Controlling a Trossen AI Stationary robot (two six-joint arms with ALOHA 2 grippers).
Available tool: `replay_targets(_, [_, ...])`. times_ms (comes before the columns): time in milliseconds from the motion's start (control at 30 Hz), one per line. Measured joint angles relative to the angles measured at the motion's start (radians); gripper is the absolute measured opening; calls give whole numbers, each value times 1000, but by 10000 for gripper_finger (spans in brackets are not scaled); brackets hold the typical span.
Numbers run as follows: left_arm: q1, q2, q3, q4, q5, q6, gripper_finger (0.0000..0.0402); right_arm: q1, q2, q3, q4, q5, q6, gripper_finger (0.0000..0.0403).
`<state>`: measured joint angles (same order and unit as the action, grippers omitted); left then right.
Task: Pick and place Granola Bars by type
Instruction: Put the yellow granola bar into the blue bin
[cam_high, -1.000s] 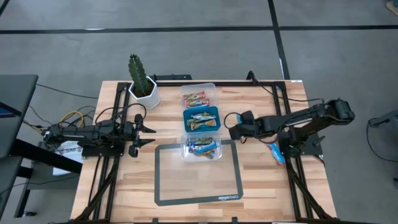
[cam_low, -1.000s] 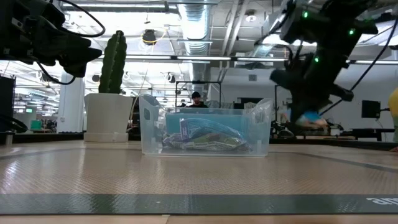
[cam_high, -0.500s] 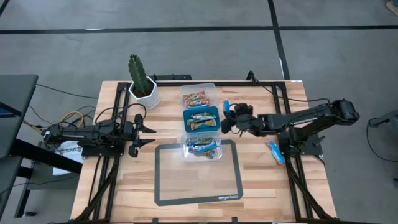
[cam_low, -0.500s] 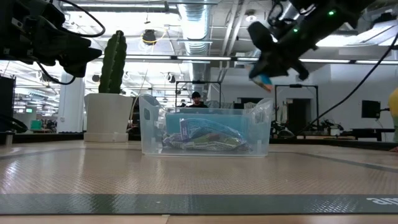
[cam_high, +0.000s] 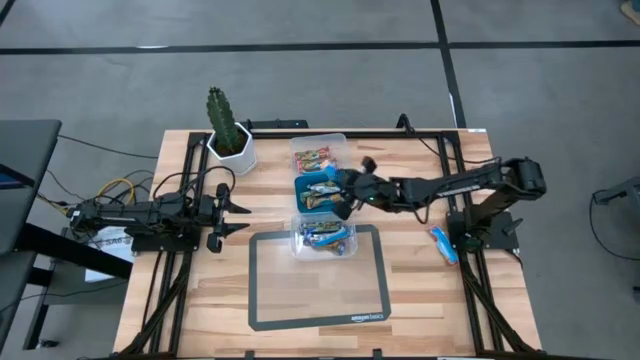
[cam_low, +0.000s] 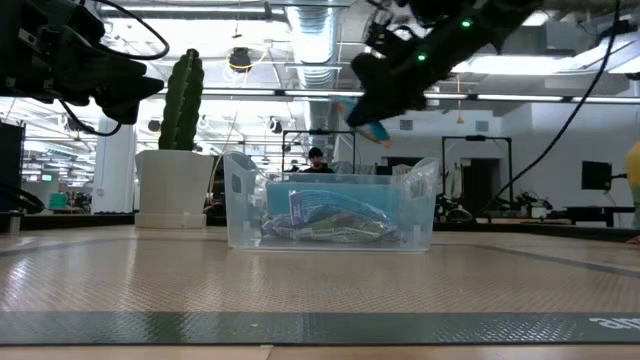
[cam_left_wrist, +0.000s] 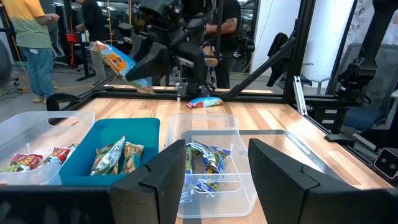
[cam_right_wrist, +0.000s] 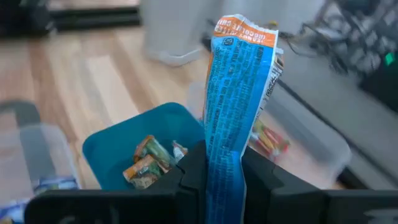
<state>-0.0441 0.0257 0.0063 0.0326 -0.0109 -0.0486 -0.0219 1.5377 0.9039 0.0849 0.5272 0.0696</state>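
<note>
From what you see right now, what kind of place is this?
Probably a robotics lab or workshop: a wooden table on a grey floor carries two mounted robot arms, metal framed workstations fill the hall behind, and exposed ceiling ducts run overhead.

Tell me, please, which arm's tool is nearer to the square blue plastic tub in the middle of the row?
The right. The right tool, shut on a blue foil-wrapped granola bar, hovers over the square blue plastic tub. The left tool waits open, off to the tub's left.

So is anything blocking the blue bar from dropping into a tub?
Nothing visible. The right gripper holds the blue bar in the air above the open-topped tubs, with only air beneath it.
</note>
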Motion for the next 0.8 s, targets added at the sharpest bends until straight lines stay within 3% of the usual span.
replay_targets(400, [0,0,0,0,0,0,168,2,171,263,-317,-140,-405,57])
replay_targets(800, [0,0,0,0,2,0,168,-6,254,384,-554,-136,-525,57])
